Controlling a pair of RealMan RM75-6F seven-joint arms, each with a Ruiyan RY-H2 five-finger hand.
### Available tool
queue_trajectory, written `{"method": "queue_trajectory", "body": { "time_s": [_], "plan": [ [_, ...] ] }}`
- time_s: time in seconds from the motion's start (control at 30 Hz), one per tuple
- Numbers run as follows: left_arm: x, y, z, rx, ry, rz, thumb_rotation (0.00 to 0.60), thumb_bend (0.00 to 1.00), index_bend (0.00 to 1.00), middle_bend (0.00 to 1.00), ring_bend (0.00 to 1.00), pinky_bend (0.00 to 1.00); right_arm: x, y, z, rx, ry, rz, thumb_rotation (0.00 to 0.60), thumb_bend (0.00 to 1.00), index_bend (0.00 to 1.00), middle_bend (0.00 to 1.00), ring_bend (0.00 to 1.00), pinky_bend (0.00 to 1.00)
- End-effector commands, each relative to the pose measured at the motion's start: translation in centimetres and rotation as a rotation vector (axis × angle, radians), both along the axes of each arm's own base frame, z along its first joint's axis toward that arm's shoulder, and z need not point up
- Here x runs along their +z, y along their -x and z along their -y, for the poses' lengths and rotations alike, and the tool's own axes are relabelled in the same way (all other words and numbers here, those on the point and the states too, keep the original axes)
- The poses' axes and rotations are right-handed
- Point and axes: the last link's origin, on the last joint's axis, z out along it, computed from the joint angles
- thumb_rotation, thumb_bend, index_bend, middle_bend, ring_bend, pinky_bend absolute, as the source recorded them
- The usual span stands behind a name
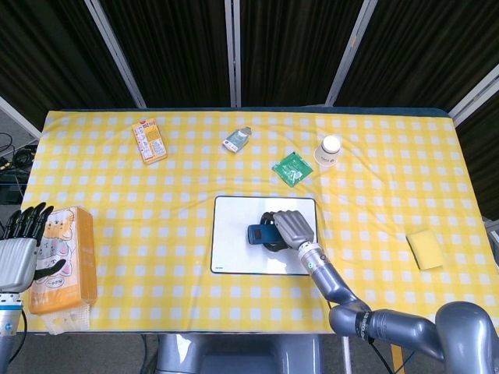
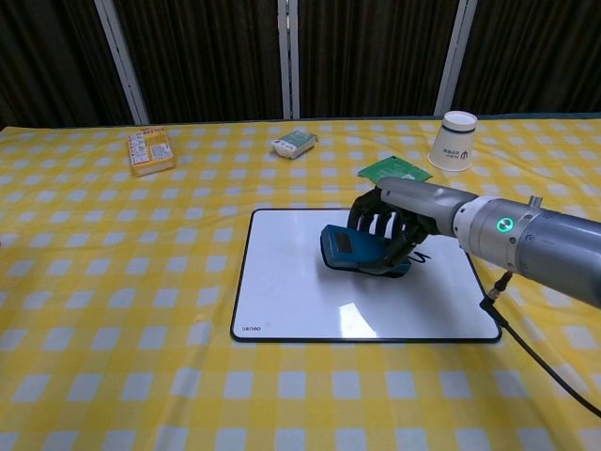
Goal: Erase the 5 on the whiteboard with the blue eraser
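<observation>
Dark curtains with pale metal uprights close off the far side, and in front of them a yellow-and-white checked cloth covers the surface (image 1: 156,195). Near the middle of it lies the whiteboard (image 2: 282,301), flat, with a dark frame. The right robot hand (image 2: 387,233) reaches in over the board's right half and grasps the blue eraser (image 2: 349,248), fingers (image 2: 376,225) curled over its top and back; the eraser sits low on the board's upper middle part, apparently touching it, though the contact itself is hidden under the block. Just right of the eraser, a dark pen stroke (image 2: 420,256) of the written 5 peeks out from under the hand; the rest of the figure is covered. The left robot hand (image 1: 19,253) hangs at the near left corner, off the board and well apart from it, fingers spread and grasping nothing, just beside an orange tissue pack (image 1: 66,261). Along the far side lie an orange snack box (image 1: 148,140), a small grey-green packet (image 1: 236,139), a green sachet (image 1: 291,167) and a white paper cup (image 1: 329,150). A yellow sponge (image 1: 425,249) rests near the right edge.
</observation>
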Motion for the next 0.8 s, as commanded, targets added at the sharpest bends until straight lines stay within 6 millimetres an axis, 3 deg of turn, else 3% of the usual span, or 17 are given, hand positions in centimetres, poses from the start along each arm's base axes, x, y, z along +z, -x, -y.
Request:
{"method": "queue_trajectory", "body": {
  "time_s": [0.03, 0.27, 0.43, 0.8],
  "plan": [
    [0.1, 0.0, 0.0, 0.001, 0.000, 0.000, 0.600, 0.12, 0.00, 0.00, 0.00, 0.00, 1.1, 1.7, 0.8, -0.040, 0.028, -0.023, 0.600, 0.34, 0.84, 0.72, 0.76, 0.79],
    [0.1, 0.1, 0.0, 0.003, 0.002, 0.003, 0.600, 0.12, 0.00, 0.00, 0.00, 0.00, 3.2, 4.5, 1.7, -0.095, 0.076, -0.065, 0.600, 0.34, 0.84, 0.72, 0.76, 0.79],
    [0.0, -0.2, 0.1, -0.006, 0.004, 0.004, 0.600, 0.12, 0.00, 0.00, 0.00, 0.00, 3.8, 5.5, 1.6, -0.126, 0.072, -0.059, 0.600, 0.34, 0.84, 0.72, 0.76, 0.79],
    [-0.1, -0.4, 0.0, -0.014, 0.008, 0.005, 0.600, 0.12, 0.00, 0.00, 0.00, 0.00, 1.4, 1.7, -0.3, -0.044, -0.014, 0.005, 0.600, 0.34, 0.84, 0.72, 0.76, 0.79]
  ]
}}
